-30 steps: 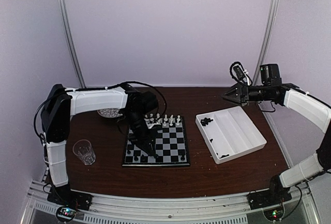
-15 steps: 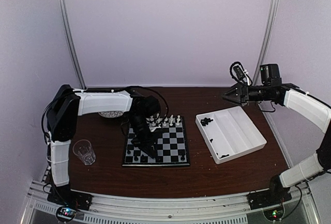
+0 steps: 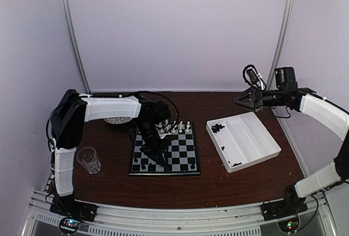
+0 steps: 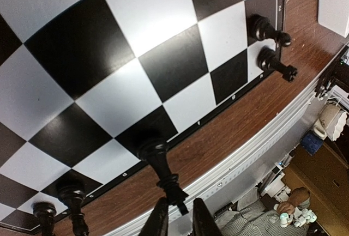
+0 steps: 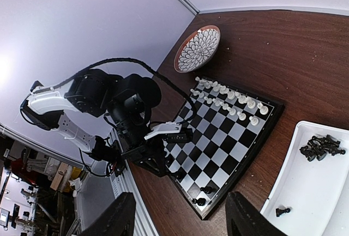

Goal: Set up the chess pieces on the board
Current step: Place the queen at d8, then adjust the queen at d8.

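Now, the left fingers (image 3: 161, 158) sat narrowly parted at the head of a black piece (image 4: 158, 157), which stood on the board (image 4: 163, 64) edge square right beneath them. Gripping or freed, I couldn't tell. Best bet: open fully, lift straight up, no nudge. Right fingers (image 3: 240, 100) gaped empty.

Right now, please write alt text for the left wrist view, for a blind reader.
A black chess piece stands at the chessboard edge, its top between the left pincer tips. Other black pieces stand near the rim.
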`<move>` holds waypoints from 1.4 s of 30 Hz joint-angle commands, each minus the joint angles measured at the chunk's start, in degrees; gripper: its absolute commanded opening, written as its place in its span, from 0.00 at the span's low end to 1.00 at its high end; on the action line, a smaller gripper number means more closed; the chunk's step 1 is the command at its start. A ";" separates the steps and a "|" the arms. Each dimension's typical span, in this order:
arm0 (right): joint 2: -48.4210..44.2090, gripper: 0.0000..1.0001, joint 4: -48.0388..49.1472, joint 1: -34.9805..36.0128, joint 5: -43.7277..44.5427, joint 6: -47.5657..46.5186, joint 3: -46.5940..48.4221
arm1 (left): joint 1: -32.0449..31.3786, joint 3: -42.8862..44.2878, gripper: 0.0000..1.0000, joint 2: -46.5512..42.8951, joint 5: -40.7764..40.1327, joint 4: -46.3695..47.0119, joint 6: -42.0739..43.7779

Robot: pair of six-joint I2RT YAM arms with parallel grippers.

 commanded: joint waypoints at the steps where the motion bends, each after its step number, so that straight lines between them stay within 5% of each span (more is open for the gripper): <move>1: -1.46 0.60 0.14 0.06 -0.35 -0.63 -0.46 | -0.06 1.53 0.18 0.32 0.25 0.41 0.39; 10: -1.67 0.60 0.05 0.06 0.05 -0.72 -0.49 | -0.05 2.07 0.26 -0.13 -0.40 0.41 0.65; 24: -2.00 0.60 -0.46 0.06 0.32 -1.38 -0.71 | -0.06 2.89 0.24 0.72 -0.36 1.96 0.43; 31: -2.41 0.60 -1.74 0.06 0.71 -3.60 -0.51 | -0.22 10.22 0.27 -5.80 -14.00 -0.51 6.10; 37: -2.63 0.60 -4.13 0.10 2.21 -6.88 -0.08 | -3.49 -11.17 0.38 -23.55 -26.48 22.12 17.51; 42: -2.52 0.60 -5.65 0.06 3.59 -8.80 0.30 | -6.17 -19.11 0.42 -25.36 -27.75 28.16 21.53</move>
